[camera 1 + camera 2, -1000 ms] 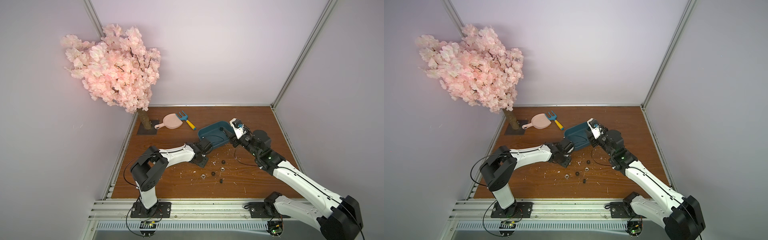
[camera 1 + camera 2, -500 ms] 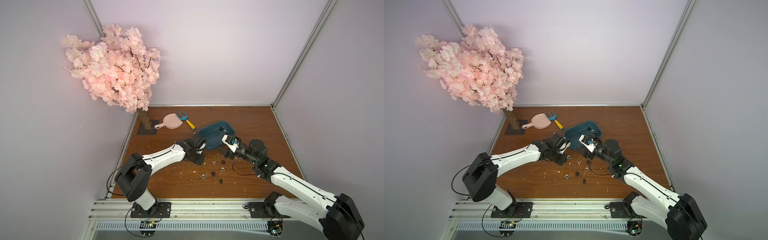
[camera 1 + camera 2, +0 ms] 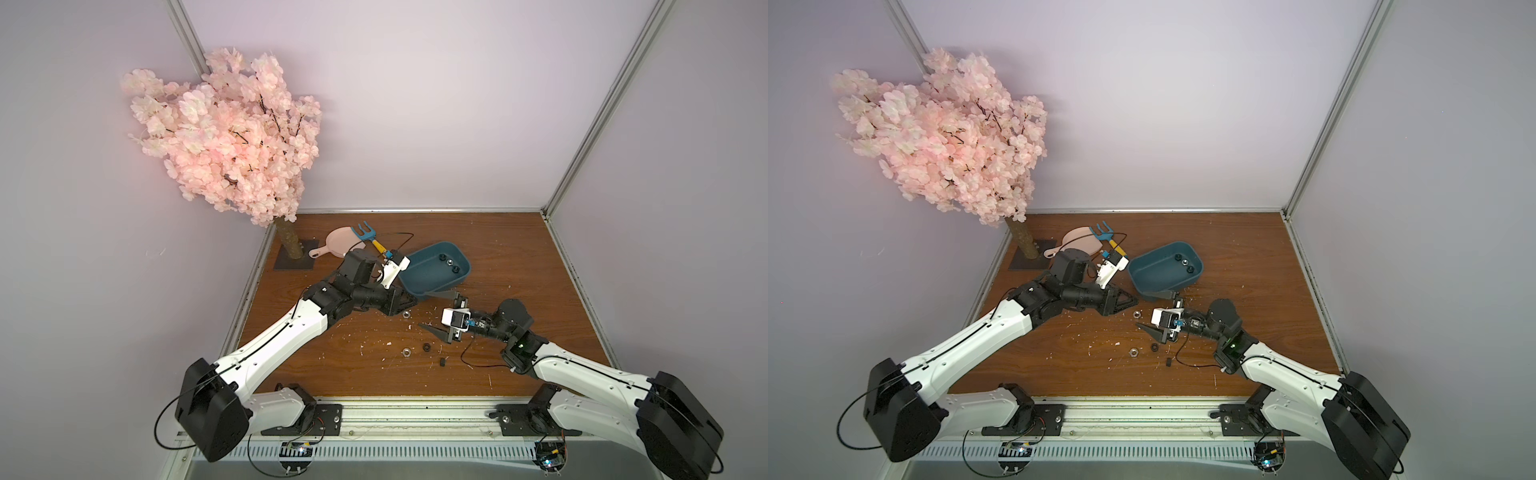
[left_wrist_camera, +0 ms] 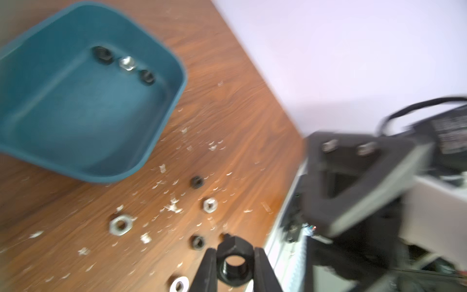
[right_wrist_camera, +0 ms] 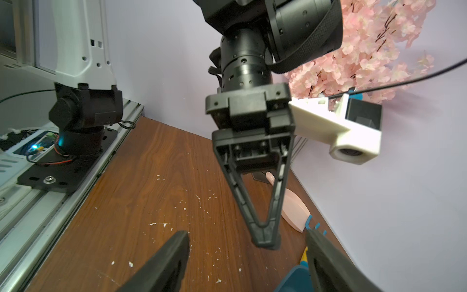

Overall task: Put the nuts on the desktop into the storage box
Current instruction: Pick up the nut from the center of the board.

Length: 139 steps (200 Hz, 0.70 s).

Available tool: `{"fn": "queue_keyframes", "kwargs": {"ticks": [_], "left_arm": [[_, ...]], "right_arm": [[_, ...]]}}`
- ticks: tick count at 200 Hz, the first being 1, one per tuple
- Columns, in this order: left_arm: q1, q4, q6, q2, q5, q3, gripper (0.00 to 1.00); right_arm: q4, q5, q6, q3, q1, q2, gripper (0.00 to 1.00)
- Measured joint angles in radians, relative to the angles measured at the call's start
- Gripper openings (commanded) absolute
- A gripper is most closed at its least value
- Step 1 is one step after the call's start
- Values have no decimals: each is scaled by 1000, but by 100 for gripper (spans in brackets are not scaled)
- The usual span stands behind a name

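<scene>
I judge the job under halfway. The storage box (image 3: 419,277), toward 12 o'clock on the desk (image 3: 519,270), holds three nuts along its right-hand wall: a black nut (image 4: 102,54), a silver nut (image 4: 127,63) and another black nut (image 4: 147,76). My left end effector (image 3: 1130,300), at the box's 7 o'clock, is clamped on one more black nut (image 4: 233,265), not yet delivered. My right end effector (image 3: 436,312) stands spread and empty at the box's 6 o'clock. At least five loose nuts (image 4: 210,204) are left on the wood around 6 o'clock of the box.
</scene>
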Motion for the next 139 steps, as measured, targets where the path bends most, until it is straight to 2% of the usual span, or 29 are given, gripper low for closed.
{"fn": "queue_keyframes", "kwargs": {"ticks": [47, 63, 115, 139], "left_arm": [[26, 226, -150, -32, 211, -89, 23], [26, 302, -197, -32, 261, -115, 23], [26, 402, -268, -24, 333, -132, 24], [26, 424, -279, -24, 346, -132, 24]], "right_arm": [[126, 27, 36, -33, 10, 5, 67], [160, 35, 61, -33, 21, 13, 60], [254, 83, 121, -33, 39, 71, 35], [269, 97, 131, -33, 39, 70, 31]]}}
